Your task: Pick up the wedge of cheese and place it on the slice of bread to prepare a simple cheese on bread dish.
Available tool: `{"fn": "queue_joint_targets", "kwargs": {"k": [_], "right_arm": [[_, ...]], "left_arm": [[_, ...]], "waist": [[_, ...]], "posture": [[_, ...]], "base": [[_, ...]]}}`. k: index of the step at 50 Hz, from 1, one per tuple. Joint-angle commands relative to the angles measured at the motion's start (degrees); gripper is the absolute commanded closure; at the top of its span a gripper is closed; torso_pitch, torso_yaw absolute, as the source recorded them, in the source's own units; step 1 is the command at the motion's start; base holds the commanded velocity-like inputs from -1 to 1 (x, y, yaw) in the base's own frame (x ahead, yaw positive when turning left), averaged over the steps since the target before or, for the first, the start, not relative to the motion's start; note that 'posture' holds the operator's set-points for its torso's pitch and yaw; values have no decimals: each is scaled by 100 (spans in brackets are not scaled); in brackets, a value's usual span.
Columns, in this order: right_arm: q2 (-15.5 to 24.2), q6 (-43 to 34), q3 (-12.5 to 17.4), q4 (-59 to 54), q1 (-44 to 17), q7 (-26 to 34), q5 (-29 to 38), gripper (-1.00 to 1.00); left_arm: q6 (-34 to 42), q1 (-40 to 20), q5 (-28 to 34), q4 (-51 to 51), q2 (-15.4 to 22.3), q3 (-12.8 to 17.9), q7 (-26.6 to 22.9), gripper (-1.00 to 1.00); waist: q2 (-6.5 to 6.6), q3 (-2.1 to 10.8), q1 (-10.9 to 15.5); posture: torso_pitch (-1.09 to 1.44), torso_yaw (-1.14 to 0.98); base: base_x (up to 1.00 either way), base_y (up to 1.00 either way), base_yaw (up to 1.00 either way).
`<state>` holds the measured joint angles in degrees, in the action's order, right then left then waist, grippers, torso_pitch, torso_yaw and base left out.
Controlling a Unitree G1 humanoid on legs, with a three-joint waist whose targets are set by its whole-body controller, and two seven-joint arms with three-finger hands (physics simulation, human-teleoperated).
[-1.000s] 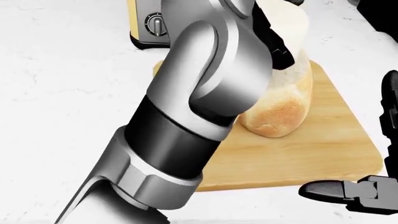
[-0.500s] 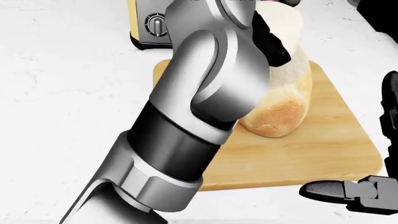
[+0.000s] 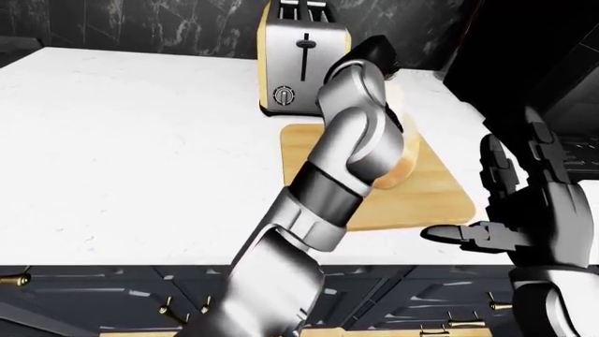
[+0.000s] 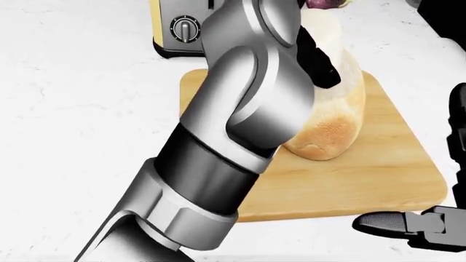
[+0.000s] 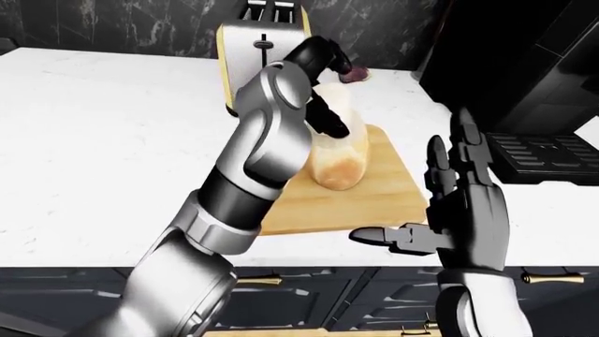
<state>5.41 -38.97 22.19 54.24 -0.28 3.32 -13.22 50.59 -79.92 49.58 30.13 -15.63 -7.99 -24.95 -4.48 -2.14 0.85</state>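
Observation:
The bread (image 4: 336,117), pale with a browned crust, stands on a wooden cutting board (image 4: 378,169). My left arm (image 4: 247,98) reaches over the board and hides the bread's left side. Its black hand (image 5: 323,56) is above the far end of the bread, by the toaster, with dark fingers (image 4: 319,57) against the bread's top. Whether this hand holds anything is hidden. The pale wedge of cheese shows on top of the bread, at this hand's fingers. My right hand (image 5: 426,200) is open with fingers spread, hovering off the board's right near corner.
A steel toaster (image 3: 301,56) stands just beyond the board. A small purple-red thing (image 5: 354,72) lies past the bread. A black appliance (image 5: 534,84) fills the right side. The white counter (image 3: 121,140) stretches to the left.
My left arm has shifted slightly toward the near side over the bread. The right hand, bread and board have stayed in place.

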Motion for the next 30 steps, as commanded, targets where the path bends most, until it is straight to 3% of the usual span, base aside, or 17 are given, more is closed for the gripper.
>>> {"fn": "queue_joint_targets", "kwargs": {"k": [1,7,8,9,10,17,30], "right_arm": [[42,178,42,178,-63,-6,-6,-100],[29,230,53,153,-22,16,-3,-100],[23,249,45,142,-10,25,3,-100],[26,224,62,155,-21,17,-6,-100],[31,178,76,206,-27,12,-28,-100],[16,183,35,219,-13,2,8,-100],[34,47,-68,287,-95,-42,95,-100]], "left_arm": [[-81,-210,111,-262,10,-32,20,-47],[-46,-206,149,-364,27,-11,-52,-63],[-31,-201,154,-384,26,-8,-69,-71],[-29,-205,168,-403,37,-9,-77,-98],[9,-181,194,-472,34,-30,-134,-100],[227,-6,569,-1101,117,-90,-607,-100],[905,95,2154,-2919,243,-116,-2440,-100]], "waist": [[-34,131,1],[-33,126,2],[-32,124,1],[-31,124,-1],[-30,125,-1],[-16,116,-5],[1,68,0]], "posture": [[0,0],[0,0],[0,0],[0,0],[0,0],[0,0],[0,0]], "base": [[0,0,0],[0,0,0],[0,0,0],[0,0,0],[0,0,0],[0,0,0],[0,0,0]]}}
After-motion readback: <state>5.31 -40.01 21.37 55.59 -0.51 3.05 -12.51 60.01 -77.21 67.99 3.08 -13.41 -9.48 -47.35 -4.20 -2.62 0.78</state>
